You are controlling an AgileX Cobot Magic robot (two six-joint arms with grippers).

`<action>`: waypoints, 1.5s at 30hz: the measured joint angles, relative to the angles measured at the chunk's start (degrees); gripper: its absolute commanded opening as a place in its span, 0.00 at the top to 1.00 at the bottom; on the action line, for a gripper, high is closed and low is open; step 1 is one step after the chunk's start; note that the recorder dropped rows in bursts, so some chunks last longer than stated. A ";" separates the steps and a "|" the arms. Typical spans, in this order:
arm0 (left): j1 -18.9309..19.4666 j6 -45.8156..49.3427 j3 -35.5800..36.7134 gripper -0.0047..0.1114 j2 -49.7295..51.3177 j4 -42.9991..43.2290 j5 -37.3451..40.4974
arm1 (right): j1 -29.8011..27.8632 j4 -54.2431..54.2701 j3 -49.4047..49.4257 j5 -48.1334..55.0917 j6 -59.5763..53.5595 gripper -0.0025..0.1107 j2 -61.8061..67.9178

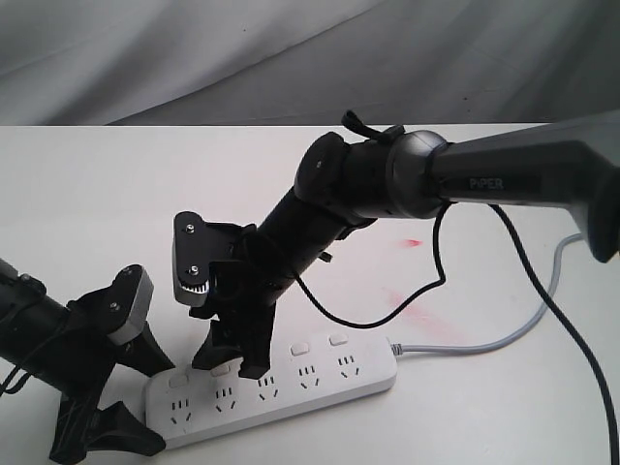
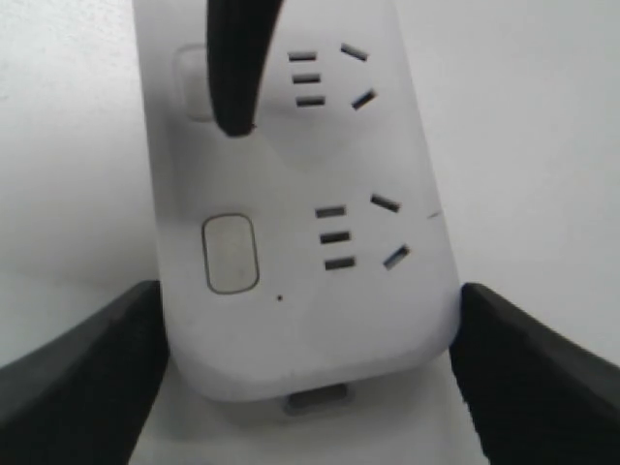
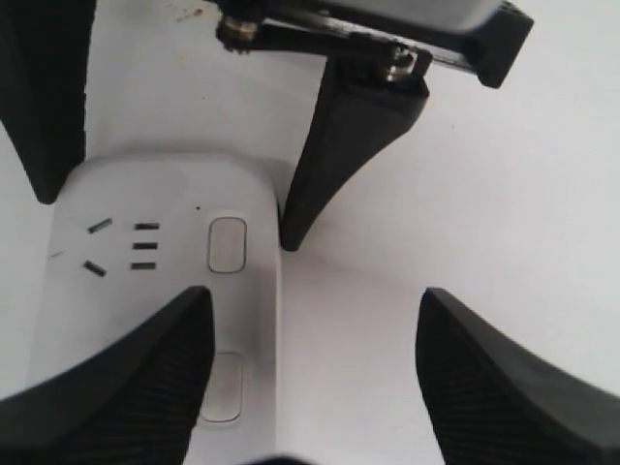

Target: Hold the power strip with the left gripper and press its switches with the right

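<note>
My left hand (image 1: 155,407) grips the near end of the power strip (image 1: 320,383) on the tabletop (image 1: 97,194). My right hand (image 1: 231,368), spread open, is poised right beside the switches (image 1: 298,347). Next, I'd ease one finger onto a button and press.

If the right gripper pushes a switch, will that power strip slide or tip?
Probably won't tip: the power strip lies flat, long and wide, on the table. Sliding looks unlikely, since the left gripper's jaws bracket its end.

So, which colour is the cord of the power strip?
Light grey. The cord shows best in the exterior view, leaving the white power strip.
</note>
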 measured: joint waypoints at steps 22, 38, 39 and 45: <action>0.00 0.00 0.00 0.48 0.00 0.00 0.00 | 0.00 -1.06 0.26 -1.84 2.33 0.48 1.50; 0.00 0.00 0.00 0.48 0.00 0.00 0.00 | -2.36 -3.22 0.26 -2.13 4.92 0.49 1.50; 0.00 0.00 0.00 0.48 0.00 0.00 0.00 | -2.36 -3.22 0.26 -1.64 4.92 0.49 1.50; 0.00 0.00 0.00 0.48 0.00 0.00 0.00 | -2.36 -0.54 0.26 2.69 4.79 0.49 1.27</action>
